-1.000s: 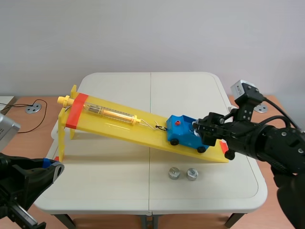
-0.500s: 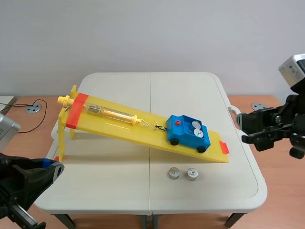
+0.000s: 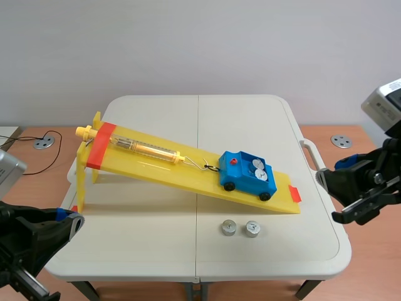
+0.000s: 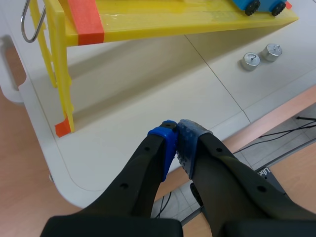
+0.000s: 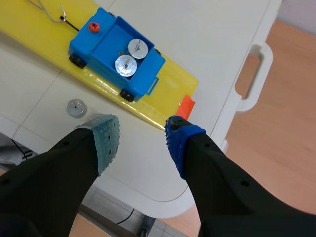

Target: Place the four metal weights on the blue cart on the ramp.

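I see two silver metal weights point(image 5: 125, 64) in the blue plastic cart point(image 3: 247, 176), two more weights point(image 3: 229, 227) on the white table point(image 3: 150, 219); right gripper point(image 5: 140, 133) spread, left gripper point(image 4: 176, 144) pressed together.

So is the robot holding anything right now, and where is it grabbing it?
No, nothing. The right pincer is open and empty; the left pincer is shut on nothing. Two weights lie loose on the table.

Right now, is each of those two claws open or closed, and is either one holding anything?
Left gripper: closed, holding nothing.
Right gripper: open, holding nothing.
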You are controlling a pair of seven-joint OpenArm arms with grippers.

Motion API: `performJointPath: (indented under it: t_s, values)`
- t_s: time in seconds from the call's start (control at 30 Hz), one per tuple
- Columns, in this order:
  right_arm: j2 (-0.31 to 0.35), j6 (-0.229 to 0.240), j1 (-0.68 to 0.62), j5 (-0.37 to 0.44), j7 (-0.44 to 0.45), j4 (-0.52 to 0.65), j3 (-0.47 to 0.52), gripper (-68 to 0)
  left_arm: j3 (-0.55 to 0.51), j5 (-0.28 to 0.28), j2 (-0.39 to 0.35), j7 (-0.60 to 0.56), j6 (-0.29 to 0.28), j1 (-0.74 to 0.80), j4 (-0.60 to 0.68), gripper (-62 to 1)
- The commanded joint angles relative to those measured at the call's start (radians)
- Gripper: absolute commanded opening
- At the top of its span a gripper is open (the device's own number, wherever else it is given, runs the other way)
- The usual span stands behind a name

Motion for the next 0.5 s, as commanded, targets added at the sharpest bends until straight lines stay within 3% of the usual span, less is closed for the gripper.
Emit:
performJointPath:
  t_s: [0.0, 0.27, 0.47]
  values:
    - [0.03, 0.027, 0.048, -0.007, 0.135, 0.03, -0.04, -44.0, -0.016, -0.074, 0.005, -0.096, -0.018, -0.009, 0.063, -55.8]
    - [-0.034, -0.011, 0.096, -0.152, 0.212, -0.084, -0.148, -44.0, -0.016, -0.074, 0.005, -0.097, -0.018, -0.009, 0.063, -55.8]
    - [-0.104, -0.035, 0.188, -0.201, 0.235, -0.205, -0.215, -44.0, -0.016, -0.074, 0.005, -0.097, -0.018, -0.009, 0.063, -55.8]
